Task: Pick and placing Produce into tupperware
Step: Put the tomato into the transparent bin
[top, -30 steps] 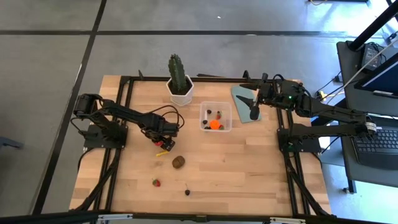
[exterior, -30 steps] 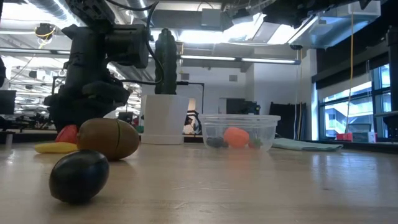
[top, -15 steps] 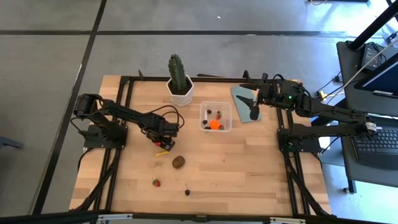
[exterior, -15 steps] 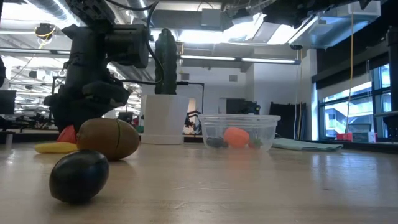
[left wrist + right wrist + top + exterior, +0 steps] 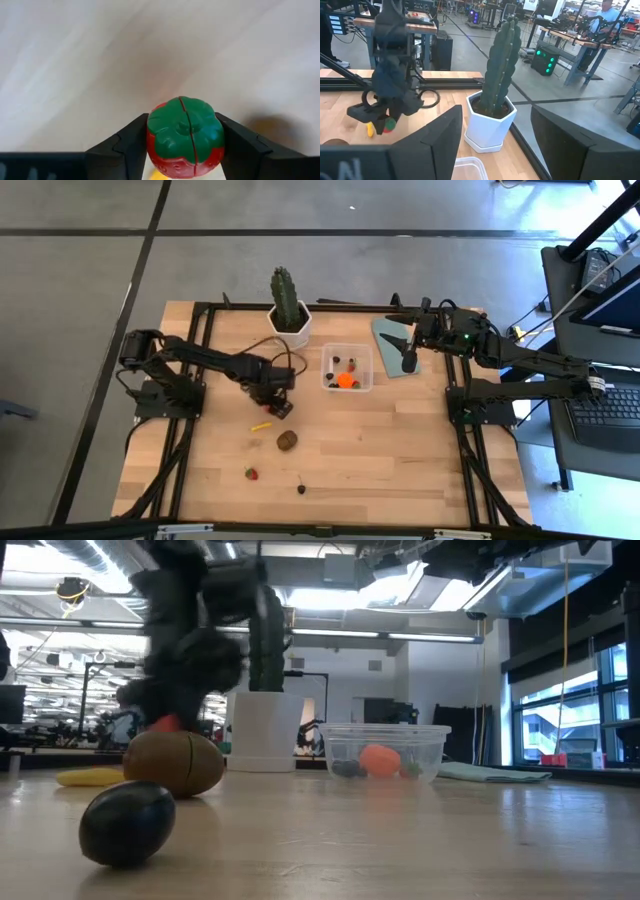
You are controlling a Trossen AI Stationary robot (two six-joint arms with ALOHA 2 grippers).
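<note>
My left gripper (image 5: pixel 281 406) is shut on a red strawberry with a green cap (image 5: pixel 185 131) and hangs above the table between the yellow stick (image 5: pixel 261 424) and the clear tupperware (image 5: pixel 346 367). An orange ball (image 5: pixel 345 379) and small dark pieces lie in the tupperware. On the wood lie the brown oval (image 5: pixel 287 441), a second strawberry (image 5: pixel 251 474) and a dark berry (image 5: pixel 301 489). My right gripper (image 5: pixel 408 362) waits open over the blue-grey cloth (image 5: pixel 393 335). My left gripper pinches the strawberry by its two opposite sides (image 5: pixel 152 145), one dark finger (image 5: pixel 127 145) on each, coming from above and pointing down. The green cap faces the wrist camera. The strawberry (image 5: pixel 168 723) is lifted clear of the table.
The green cactus in its white hexagonal pot (image 5: pixel 287 308) stands at the far edge, just left of the tupperware. The black frame rails (image 5: pixel 203 340) run along the table's sides. Bare wood lies right of the brown oval toward the near right corner.
My left gripper has risen and moved toward the table's right, toward the tupperware, carrying the strawberry. The strawberry has come up from beside the yellow stick and is now clear of the wood. The yellow stick has stayed where it was.
</note>
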